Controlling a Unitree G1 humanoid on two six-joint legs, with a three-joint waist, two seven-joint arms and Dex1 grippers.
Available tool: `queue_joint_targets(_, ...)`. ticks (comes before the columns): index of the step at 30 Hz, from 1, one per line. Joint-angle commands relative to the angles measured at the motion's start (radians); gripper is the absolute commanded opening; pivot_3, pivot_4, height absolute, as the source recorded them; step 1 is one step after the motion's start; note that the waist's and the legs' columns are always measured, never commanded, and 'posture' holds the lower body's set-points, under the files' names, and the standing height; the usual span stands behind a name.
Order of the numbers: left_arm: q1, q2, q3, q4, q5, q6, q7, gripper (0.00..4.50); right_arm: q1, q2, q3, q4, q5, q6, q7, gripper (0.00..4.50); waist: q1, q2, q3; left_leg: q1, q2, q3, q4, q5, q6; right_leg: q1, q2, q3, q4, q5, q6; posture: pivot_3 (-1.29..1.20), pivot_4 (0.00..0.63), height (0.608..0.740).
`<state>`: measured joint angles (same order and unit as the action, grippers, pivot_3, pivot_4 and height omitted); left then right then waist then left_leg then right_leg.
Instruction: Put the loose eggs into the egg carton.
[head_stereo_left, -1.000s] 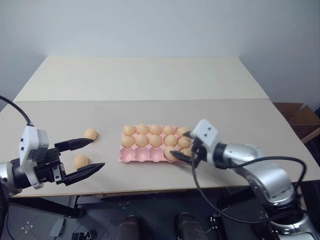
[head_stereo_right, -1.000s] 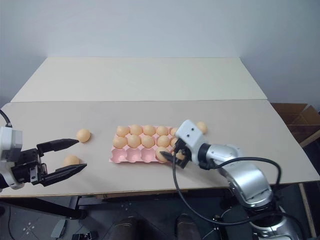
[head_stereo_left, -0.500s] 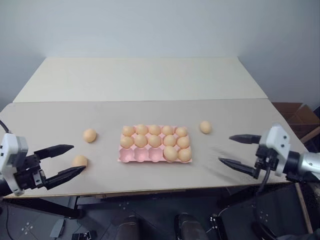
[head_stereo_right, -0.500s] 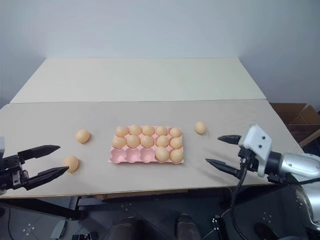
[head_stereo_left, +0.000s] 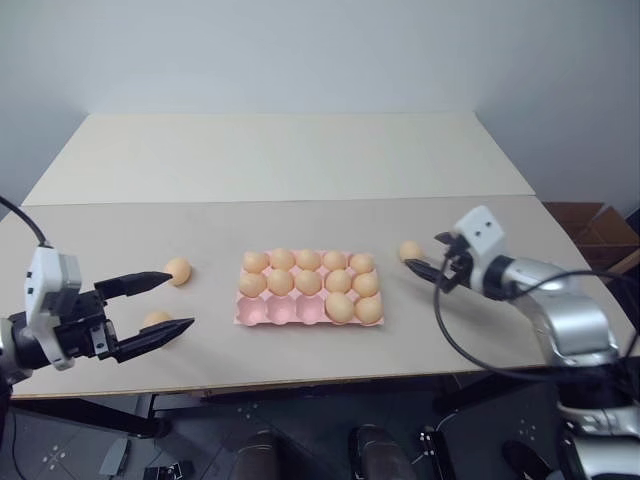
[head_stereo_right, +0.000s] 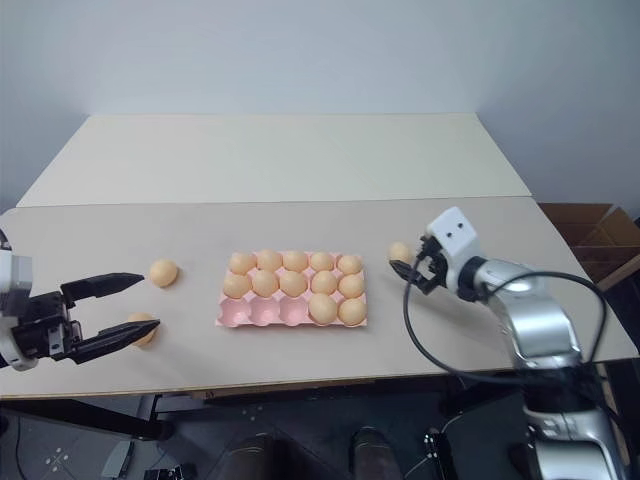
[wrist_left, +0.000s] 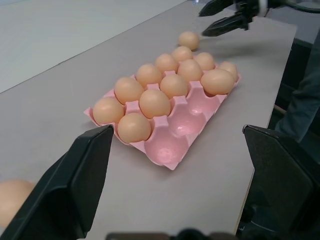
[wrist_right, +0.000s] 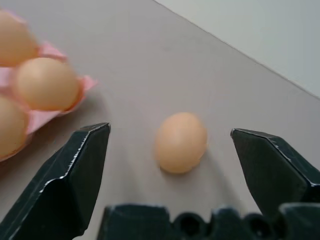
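The pink egg carton (head_stereo_left: 285, 312) lies mid-table, its two back rows full, two eggs in the front row and three front cups bare. One loose egg (head_stereo_left: 409, 250) lies right of the carton, at the tips of my open right gripper (head_stereo_left: 422, 252). In the right wrist view this egg (wrist_right: 181, 142) rests on the table between and just ahead of the fingers (wrist_right: 70, 185). Two more loose eggs lie left of the carton: both are free, near my open left gripper (head_stereo_left: 178, 300).
The table's front edge (head_stereo_left: 300, 380) runs just below the carton and both grippers. A seam (head_stereo_left: 300, 199) crosses the table behind the eggs. A brown cardboard box (head_stereo_left: 600, 235) stands on the floor off the right side.
My right gripper left the carton's front right corner, swung out to the right, then came in on the loose egg right of the carton. My left gripper drew back a little and returned.
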<state>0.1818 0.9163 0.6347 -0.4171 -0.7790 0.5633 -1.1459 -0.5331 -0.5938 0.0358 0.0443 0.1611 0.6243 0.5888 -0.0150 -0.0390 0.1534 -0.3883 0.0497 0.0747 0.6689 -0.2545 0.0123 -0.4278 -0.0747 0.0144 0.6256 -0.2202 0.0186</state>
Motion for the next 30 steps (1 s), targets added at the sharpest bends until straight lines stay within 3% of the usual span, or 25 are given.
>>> queue_joint_targets(1, -0.002, 0.010, 0.018, -0.022, -0.007, -0.010, 0.004, 4.50, -0.076, 0.043, 0.032, 0.150, -0.065, -0.020, -0.060, 4.47, 0.001, 0.000, 0.000, 0.000, 0.000, 0.000, -0.001, 0.000, 0.000, 0.000, 0.000, 0.000, 0.000, 0.000, 0.001, 0.00, 0.150, 0.740)
queue_joint_targets(2, 0.004, 0.010, 0.023, -0.028, -0.007, -0.009, 0.002, 4.50, -0.094, 0.058, 0.037, 0.192, -0.076, -0.033, -0.072, 4.47, 0.002, 0.000, 0.000, 0.000, 0.000, 0.000, -0.001, 0.000, 0.000, 0.000, 0.000, -0.001, 0.000, 0.000, 0.001, 0.00, 0.150, 0.740)
queue_joint_targets(5, 0.017, 0.008, 0.032, -0.038, -0.007, -0.010, 0.003, 4.50, -0.130, 0.090, 0.028, 0.267, -0.080, -0.042, -0.079, 3.88, 0.002, 0.000, 0.000, -0.001, 0.000, 0.000, -0.004, 0.000, 0.000, -0.001, -0.001, -0.001, -0.002, 0.000, 0.001, 0.00, 0.150, 0.740)
queue_joint_targets(8, 0.022, 0.007, 0.038, -0.046, -0.009, -0.009, 0.009, 4.50, -0.131, 0.106, 0.013, 0.250, -0.074, -0.077, -0.085, 2.83, 0.000, 0.000, 0.000, -0.001, 0.000, 0.000, -0.004, 0.000, 0.000, -0.001, -0.001, -0.001, -0.002, 0.000, 0.001, 0.00, 0.150, 0.740)
queue_joint_targets(11, 0.033, 0.005, 0.051, -0.058, -0.012, -0.009, 0.012, 4.50, -0.081, 0.087, 0.011, 0.064, -0.059, -0.048, -0.060, 1.97, 0.000, 0.000, 0.000, 0.000, 0.000, -0.001, -0.004, 0.000, 0.000, -0.001, -0.001, -0.001, -0.001, 0.000, 0.001, 0.00, 0.150, 0.740)
queue_joint_targets(16, 0.068, 0.001, 0.079, -0.079, -0.019, -0.005, 0.006, 4.50, -0.001, 0.084, 0.050, -0.342, 0.034, 0.113, 0.002, 1.97, -0.002, 0.001, 0.000, 0.000, 0.001, -0.002, -0.004, 0.000, 0.000, -0.001, 0.000, -0.002, 0.001, 0.000, 0.001, 0.00, 0.150, 0.740)
queue_joint_targets(20, 0.093, 0.000, 0.090, -0.084, -0.017, -0.005, 0.006, 4.50, 0.010, 0.127, 0.152, -0.497, 0.067, 0.188, 0.012, 1.97, -0.007, 0.001, 0.000, 0.002, 0.001, -0.002, -0.004, 0.000, 0.000, 0.000, 0.001, -0.001, 0.001, 0.000, 0.001, 0.00, 0.150, 0.740)
queue_joint_targets(29, 0.100, -0.006, 0.095, -0.113, -0.034, 0.007, 0.036, 4.50, -0.004, 0.202, 0.372, -0.462, 0.025, 0.215, 0.004, 1.97, 0.003, 0.000, 0.000, 0.003, 0.000, -0.002, -0.003, 0.002, -0.003, 0.001, -0.001, -0.002, 0.002, -0.002, -0.001, 0.00, 0.150, 0.740)
queue_joint_targets(30, 0.107, -0.007, 0.099, -0.116, -0.033, 0.007, 0.037, 4.50, -0.007, 0.204, 0.385, -0.450, 0.013, 0.216, -0.003, 2.30, 0.002, 0.000, 0.000, 0.003, 0.000, -0.001, -0.003, 0.002, -0.003, 0.001, -0.001, -0.002, 0.001, -0.002, -0.001, 0.00, 0.150, 0.740)
